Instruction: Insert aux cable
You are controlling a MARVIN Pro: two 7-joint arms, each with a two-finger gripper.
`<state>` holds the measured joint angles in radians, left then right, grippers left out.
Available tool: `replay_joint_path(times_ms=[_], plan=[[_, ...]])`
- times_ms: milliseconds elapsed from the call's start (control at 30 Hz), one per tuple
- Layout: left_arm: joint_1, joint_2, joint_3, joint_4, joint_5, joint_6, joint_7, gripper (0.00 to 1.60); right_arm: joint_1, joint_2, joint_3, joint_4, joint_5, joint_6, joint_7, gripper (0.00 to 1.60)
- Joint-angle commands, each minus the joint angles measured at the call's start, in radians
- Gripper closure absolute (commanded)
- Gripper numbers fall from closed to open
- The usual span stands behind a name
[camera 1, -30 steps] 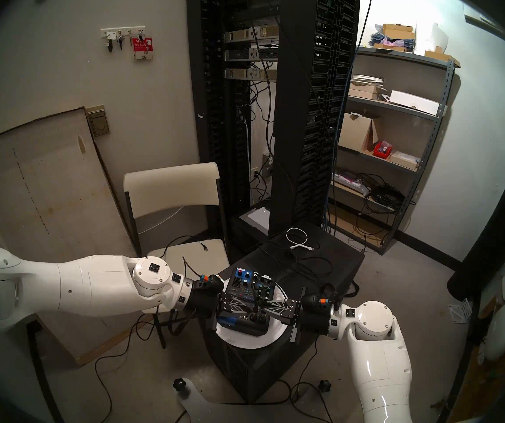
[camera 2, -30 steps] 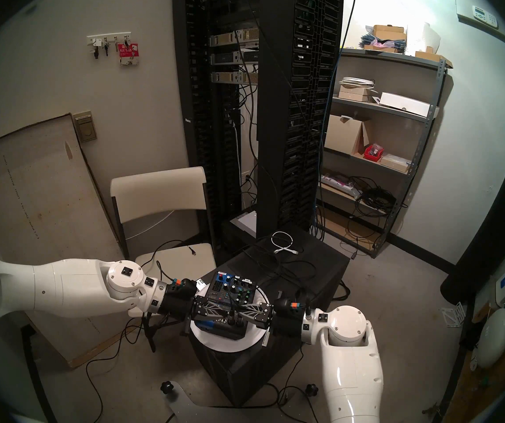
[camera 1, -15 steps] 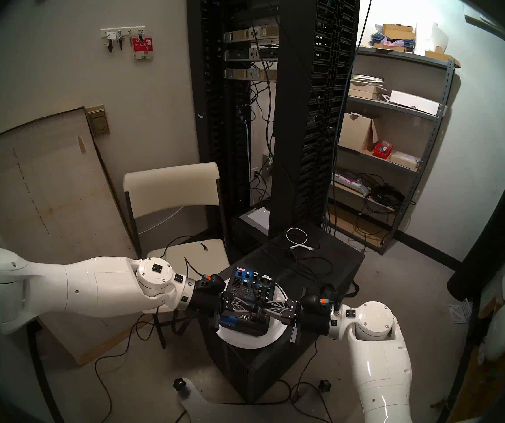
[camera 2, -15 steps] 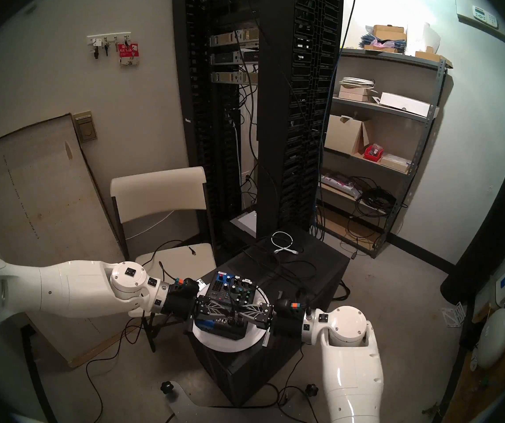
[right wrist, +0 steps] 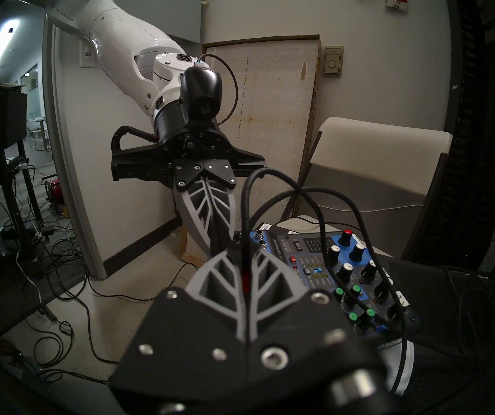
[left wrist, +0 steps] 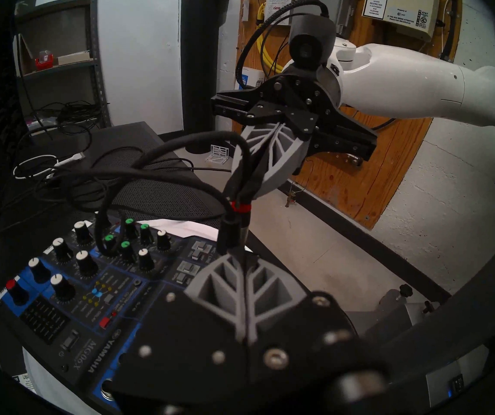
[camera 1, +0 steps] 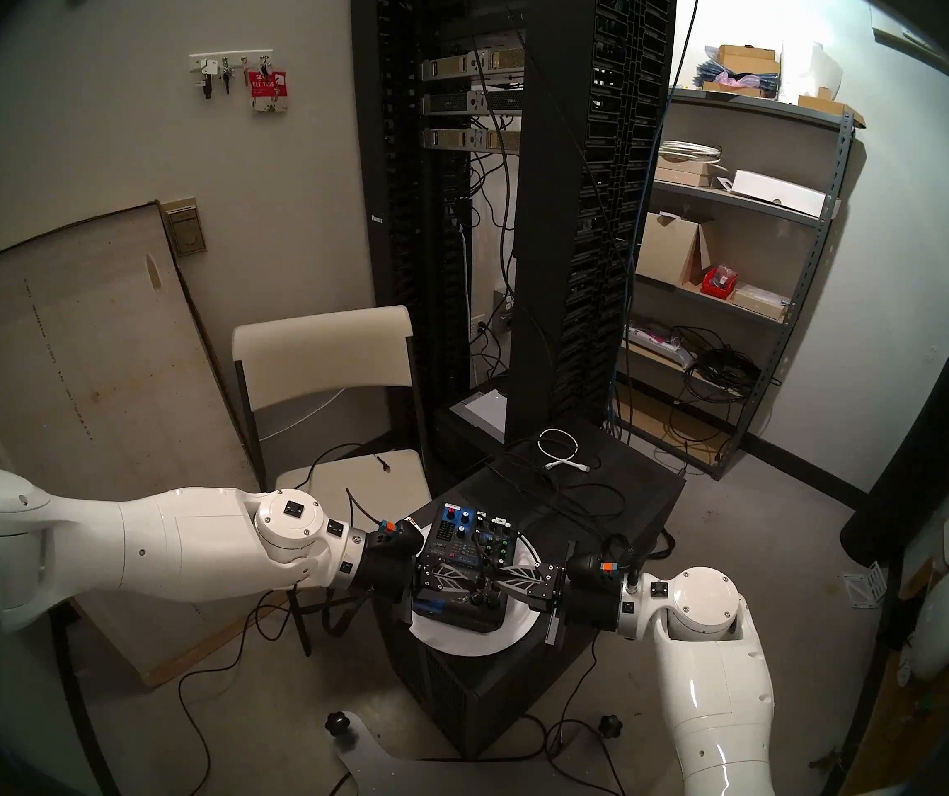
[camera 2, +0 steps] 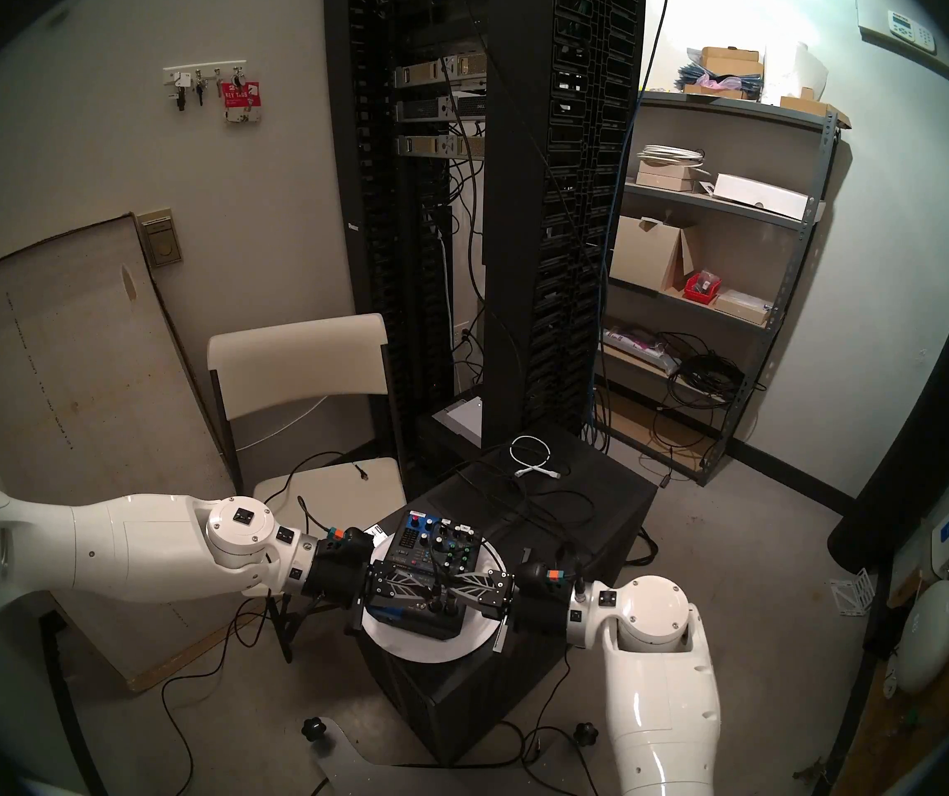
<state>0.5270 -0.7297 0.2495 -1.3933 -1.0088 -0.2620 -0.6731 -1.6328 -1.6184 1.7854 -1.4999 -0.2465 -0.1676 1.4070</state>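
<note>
The aux cable (left wrist: pixel 240 208) is a thin black lead whose black plug carries a red band. It hangs upright just above the near end of the blue and black mixer (camera 1: pixel 461 539). My right gripper (left wrist: pixel 241 195) is shut on the plug at the red band, which shows in the seam between its fingers (right wrist: pixel 228 273). My left gripper (left wrist: pixel 238 255) comes in from the opposite side, shut on the black plug of a second black lead. The two grippers meet tip to tip over the mixer (right wrist: pixel 315 255). The silver jack tip is hidden between the fingers.
The mixer sits on a white round plate (camera 1: pixel 512 628) atop a black cabinet (camera 1: pixel 604 490). Other black leads loop over its knobs (right wrist: pixel 330 225). A white coiled cable (camera 1: pixel 561 450) lies at the cabinet's far end. A folding chair (camera 1: pixel 346 479) stands to the left, and a server rack (camera 1: pixel 541 203) stands behind.
The left arm has shifted slightly to the right, toward the mixer. The right arm and the plug have barely moved, and both grippers stay shut.
</note>
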Motion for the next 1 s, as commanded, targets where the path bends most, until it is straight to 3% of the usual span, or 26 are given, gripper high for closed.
replay_joint_path(times_ms=[0,967], plan=[[-0.001,-0.002,-0.014,0.000,-0.016,-0.017,-0.003,1.60,-0.005,-0.001,-0.009,0.002,-0.001,-0.002,-0.001,1.60],[-0.002,-0.060,-0.018,0.051,-0.028,-0.014,0.008,1.60,-0.005,0.000,-0.007,0.004,-0.006,0.000,0.005,1.60]])
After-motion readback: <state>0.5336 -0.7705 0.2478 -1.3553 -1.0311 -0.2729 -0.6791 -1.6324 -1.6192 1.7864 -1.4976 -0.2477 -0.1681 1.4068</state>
